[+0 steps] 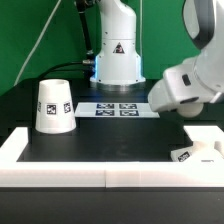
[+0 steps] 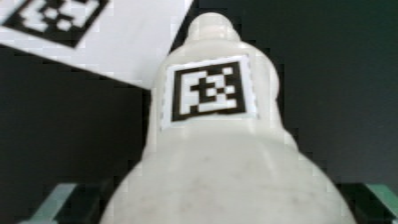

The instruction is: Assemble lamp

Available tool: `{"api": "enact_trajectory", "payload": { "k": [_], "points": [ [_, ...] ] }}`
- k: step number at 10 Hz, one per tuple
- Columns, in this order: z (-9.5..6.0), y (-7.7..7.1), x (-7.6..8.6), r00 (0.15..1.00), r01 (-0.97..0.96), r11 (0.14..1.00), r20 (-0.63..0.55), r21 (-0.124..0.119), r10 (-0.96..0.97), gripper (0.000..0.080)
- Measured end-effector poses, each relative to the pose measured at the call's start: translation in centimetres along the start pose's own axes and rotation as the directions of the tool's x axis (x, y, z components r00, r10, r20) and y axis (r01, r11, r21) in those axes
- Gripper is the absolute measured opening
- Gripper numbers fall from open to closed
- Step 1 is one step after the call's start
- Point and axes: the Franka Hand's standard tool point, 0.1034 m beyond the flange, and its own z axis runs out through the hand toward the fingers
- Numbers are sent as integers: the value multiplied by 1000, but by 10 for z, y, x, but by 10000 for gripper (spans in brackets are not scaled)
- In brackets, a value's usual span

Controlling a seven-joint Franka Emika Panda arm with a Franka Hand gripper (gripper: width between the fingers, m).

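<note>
The bulb (image 2: 210, 150) is seen directly ahead of the pincer (image 2: 208, 208), neck pointed away; it is gripped.

Bright, even light here, the shade (image 1: 54, 104) casting barely a shadow; near arm (image 1: 190, 85) out of focus, and the bulb (image 2: 210, 150) blurs close-up.

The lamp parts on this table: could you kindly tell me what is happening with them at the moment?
The Panda arm has its end effector close to the bulb, which fills the wrist view; it is gripped. The shade stands alone, wide end down, at the exterior view's left, beside the marker board. A small tagged white part, possibly the base, lies at that view's right.
</note>
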Motion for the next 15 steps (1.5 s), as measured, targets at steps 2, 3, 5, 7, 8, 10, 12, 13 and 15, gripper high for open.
{"api": "enact_trajectory", "payload": {
  "k": [2,3,5,7,8,10,12,13,15],
  "points": [
    [-29,9,-7,1000,13,1000,-9,18,-13,576],
    [-35,13,-10,1000,6,1000,-29,21,-5,576],
    [-30,11,-5,999,9,1000,-36,18,-8,576],
    [-57,18,-11,982,-4,1000,-188,6,6,576],
    [-69,24,-16,969,-13,1000,-248,6,14,576],
    [-82,29,-6,912,-27,1000,-410,-12,20,576],
    [-80,32,-7,849,-41,999,-528,-28,20,576],
    [-85,35,-2,802,-47,998,-597,-36,17,576],
    [-109,40,-8,756,-44,998,-654,-37,9,576]
  ]
}}
